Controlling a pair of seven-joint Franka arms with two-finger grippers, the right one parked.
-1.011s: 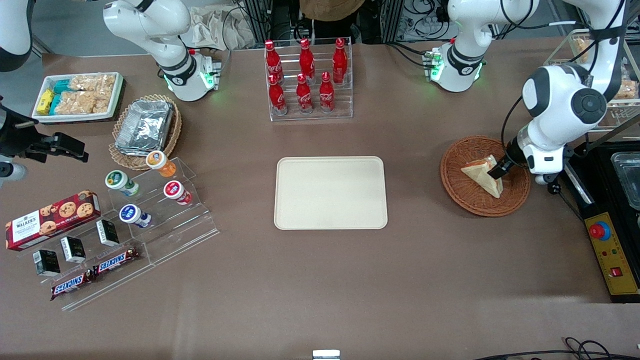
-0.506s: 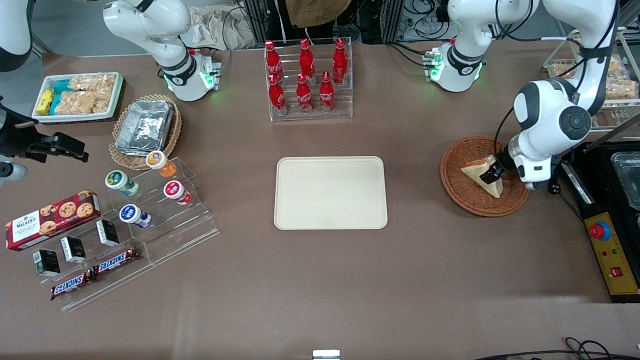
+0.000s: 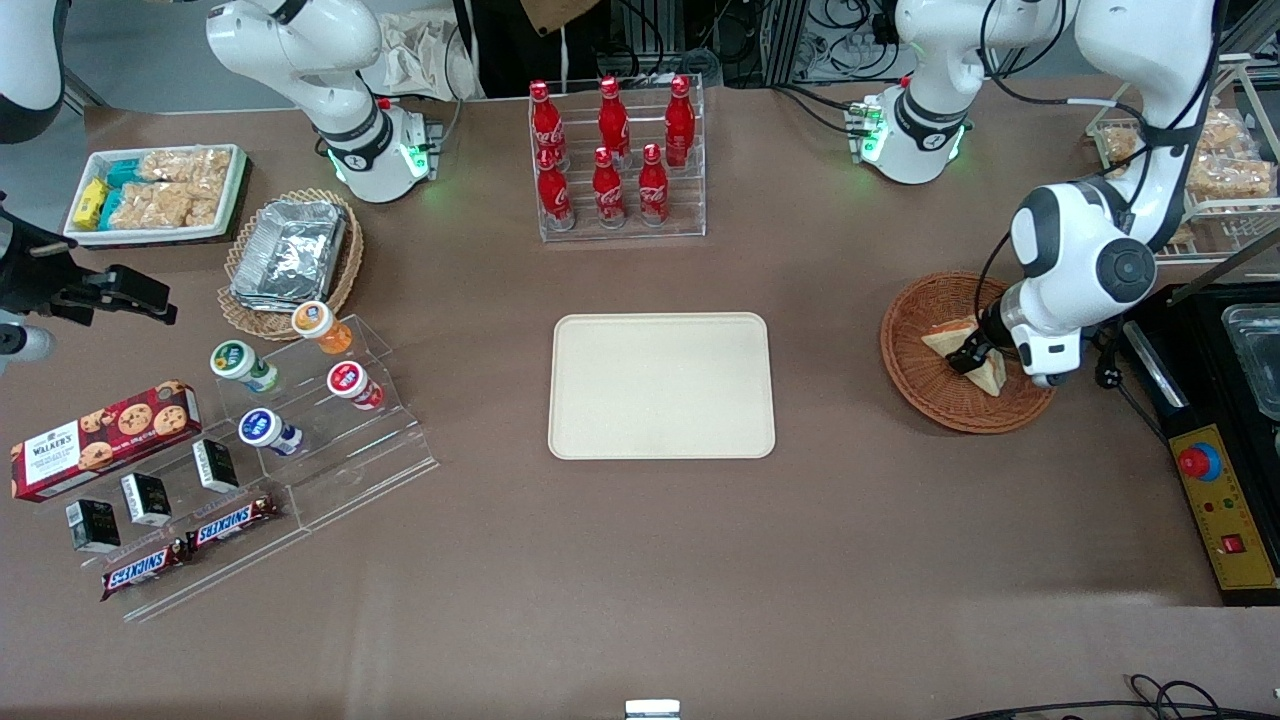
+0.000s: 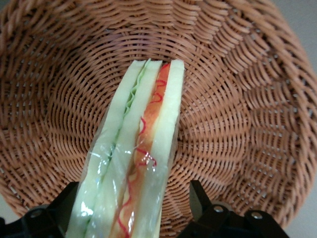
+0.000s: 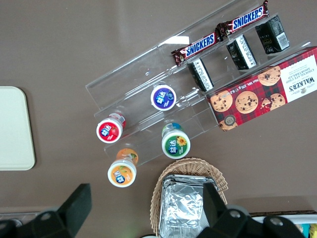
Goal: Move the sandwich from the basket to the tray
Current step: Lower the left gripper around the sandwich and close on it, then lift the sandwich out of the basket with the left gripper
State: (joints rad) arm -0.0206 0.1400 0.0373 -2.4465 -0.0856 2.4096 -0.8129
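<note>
**Ana:** Front view first. Where is the sandwich?

**Ben:** It lies in the reddish-brown basket, toward the working arm's end of the counter. The gripper is down on it. The cream tray sits mid-counter, well apart from the basket.

**Ana:** Any readable labels?

**Ben:** A red "WALKER'S" cookie box and two "SNICKERS" bars on the clear stand, toward the parked arm's end. The red bottles carry white script too small to read.

**Ana:** Left wrist view?

**Ben:** The sandwich stands on edge in clear wrap, green and red-orange filling showing, with the basket's weave around it. The jaws are spread, one finger either side, with a gap on at least one side.

**Ana:** Right wrist view?

**Ben:** "SNICKERS" and "WALKER'S" can be made out.
</note>
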